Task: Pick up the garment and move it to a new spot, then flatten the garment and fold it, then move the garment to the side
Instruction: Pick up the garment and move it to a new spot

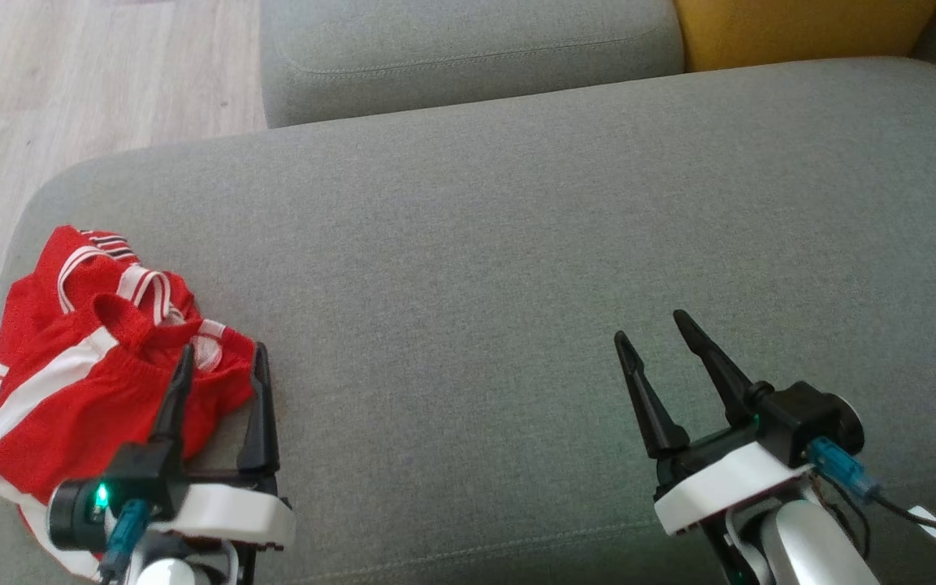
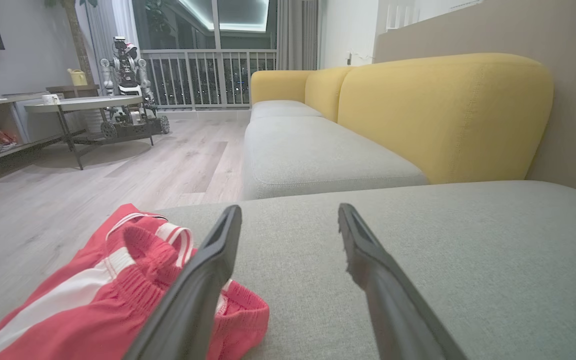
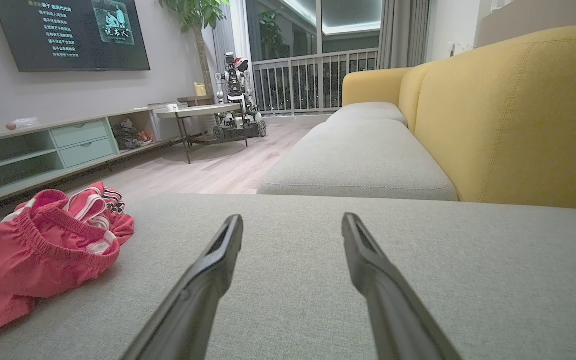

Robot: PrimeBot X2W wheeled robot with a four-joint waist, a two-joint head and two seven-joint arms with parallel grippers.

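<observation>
The garment [image 1: 78, 366] is a pair of red shorts with white stripes, lying crumpled at the left end of the grey sofa seat [image 1: 500, 268]. My left gripper [image 1: 223, 356] stands open over the garment's right edge, its left finger above the red cloth and its right finger above the bare seat. In the left wrist view the garment [image 2: 93, 300] lies under and left of the left gripper [image 2: 289, 215], whose fingers hold nothing. My right gripper [image 1: 653, 327] is open and empty above the seat's right half. The right wrist view has the garment [image 3: 38, 250] far left of the right gripper [image 3: 293, 225].
The seat's rounded left edge drops to a pale wood floor [image 1: 70, 89] just beyond the garment. A second grey cushion [image 1: 468, 57] and yellow backrests [image 3: 518, 115] lie ahead. Across the room stand a low table [image 3: 198, 112], another robot [image 3: 235, 95] and a TV cabinet [image 3: 58, 145].
</observation>
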